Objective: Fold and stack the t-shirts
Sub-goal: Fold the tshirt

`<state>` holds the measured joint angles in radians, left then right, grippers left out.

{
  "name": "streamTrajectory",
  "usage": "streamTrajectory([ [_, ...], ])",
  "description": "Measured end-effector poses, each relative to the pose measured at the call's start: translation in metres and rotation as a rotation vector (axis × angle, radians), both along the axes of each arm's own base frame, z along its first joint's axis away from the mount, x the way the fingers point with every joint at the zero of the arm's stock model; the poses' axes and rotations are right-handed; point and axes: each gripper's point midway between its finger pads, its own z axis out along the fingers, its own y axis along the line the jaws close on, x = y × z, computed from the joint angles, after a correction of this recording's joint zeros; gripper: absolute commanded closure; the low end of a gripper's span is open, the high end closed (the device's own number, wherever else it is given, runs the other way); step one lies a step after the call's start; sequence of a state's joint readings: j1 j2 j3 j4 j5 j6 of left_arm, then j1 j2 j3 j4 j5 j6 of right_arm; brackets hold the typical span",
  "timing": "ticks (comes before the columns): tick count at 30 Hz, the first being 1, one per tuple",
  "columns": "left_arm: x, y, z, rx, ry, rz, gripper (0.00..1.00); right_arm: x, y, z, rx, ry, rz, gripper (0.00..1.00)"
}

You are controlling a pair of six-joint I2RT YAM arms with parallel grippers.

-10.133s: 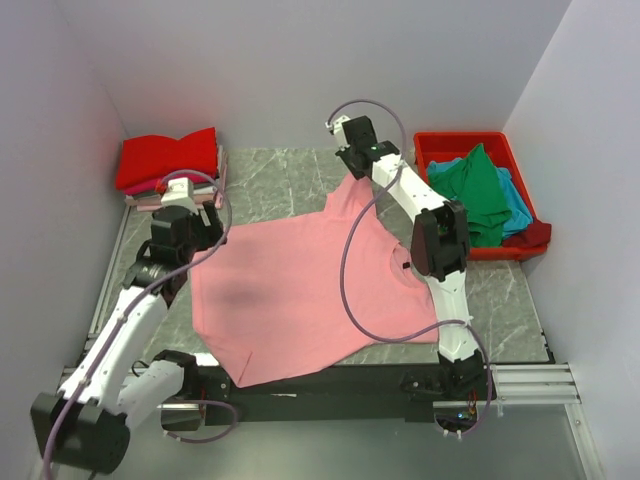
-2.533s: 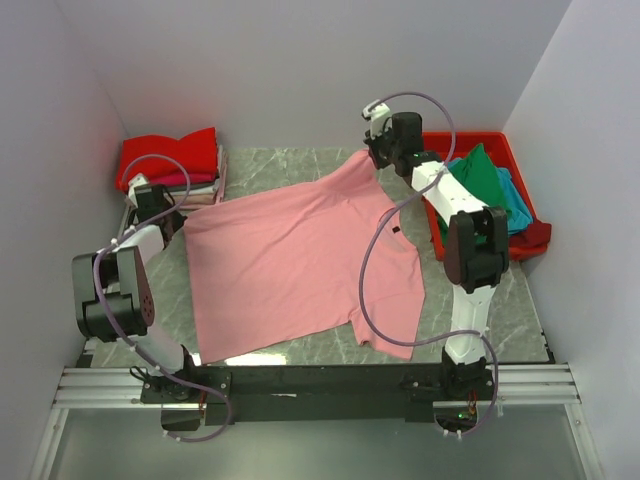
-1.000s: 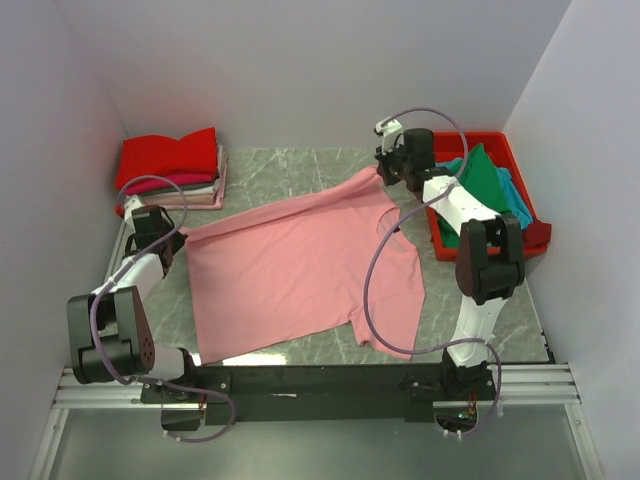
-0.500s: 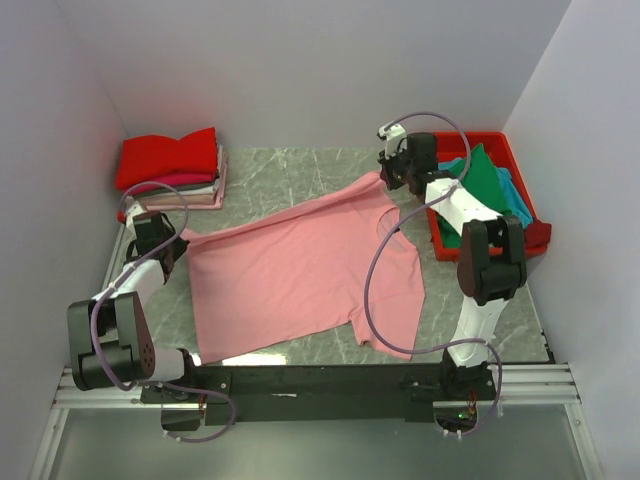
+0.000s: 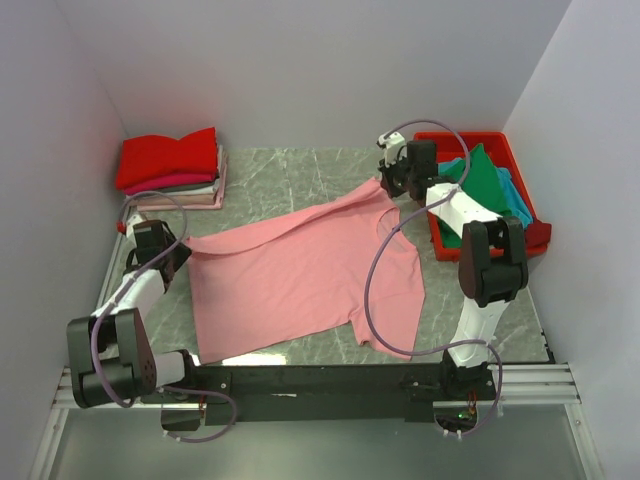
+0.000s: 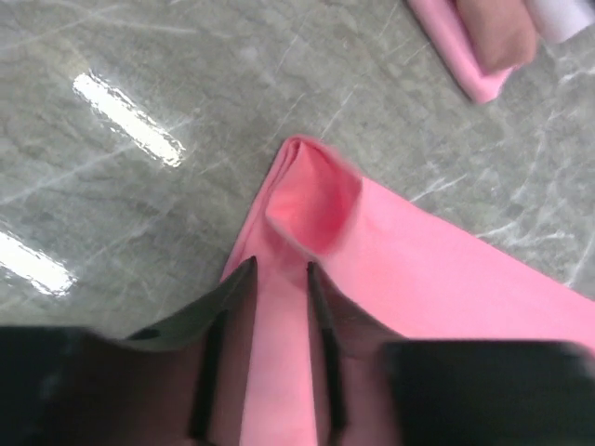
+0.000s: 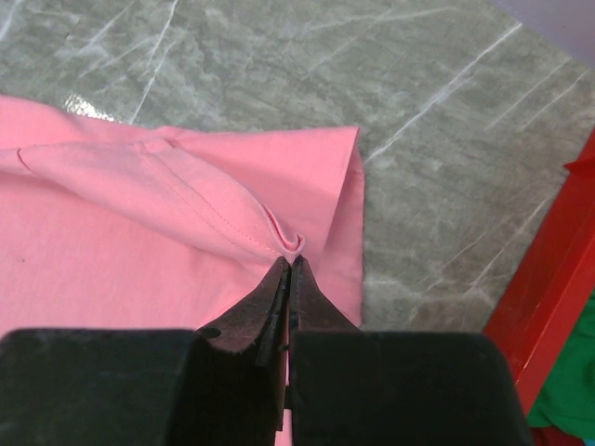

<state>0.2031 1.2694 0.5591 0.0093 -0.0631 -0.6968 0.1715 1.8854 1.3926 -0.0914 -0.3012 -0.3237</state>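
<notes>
While right gripper (image 7: pixel 288 265) pinches pink t-shirt (image 5: pixel 300 270), left gripper (image 6: pixel 279 268) gapes.

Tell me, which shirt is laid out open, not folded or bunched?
The light pink t-shirt mid-table; the red t-shirt tops a folded stack, the green t-shirt is heaped in the red bin.

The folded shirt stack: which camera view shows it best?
The top external view: the whole folded stack shows there. The left wrist view catches only one corner of it; the right wrist view shows none.
</notes>
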Motion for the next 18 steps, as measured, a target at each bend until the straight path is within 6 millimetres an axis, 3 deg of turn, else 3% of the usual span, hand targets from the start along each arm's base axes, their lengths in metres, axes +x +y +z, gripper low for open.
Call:
streamTrajectory([
  [2,-0.002,-0.001,0.009,-0.013,-0.022,0.012,0.44,-0.002,-0.001,-0.004,-0.007,0.008,0.003,1.0],
  [4,-0.004,-0.002,0.023,-0.016,-0.056,0.019,0.37,-0.004,-0.002,-0.007,-0.011,0.013,0.004,1.0],
  [18,-0.01,-0.003,0.161,0.077,-0.337,-0.011,0.32,-0.016,-0.007,-0.013,-0.024,0.03,0.014,1.0],
])
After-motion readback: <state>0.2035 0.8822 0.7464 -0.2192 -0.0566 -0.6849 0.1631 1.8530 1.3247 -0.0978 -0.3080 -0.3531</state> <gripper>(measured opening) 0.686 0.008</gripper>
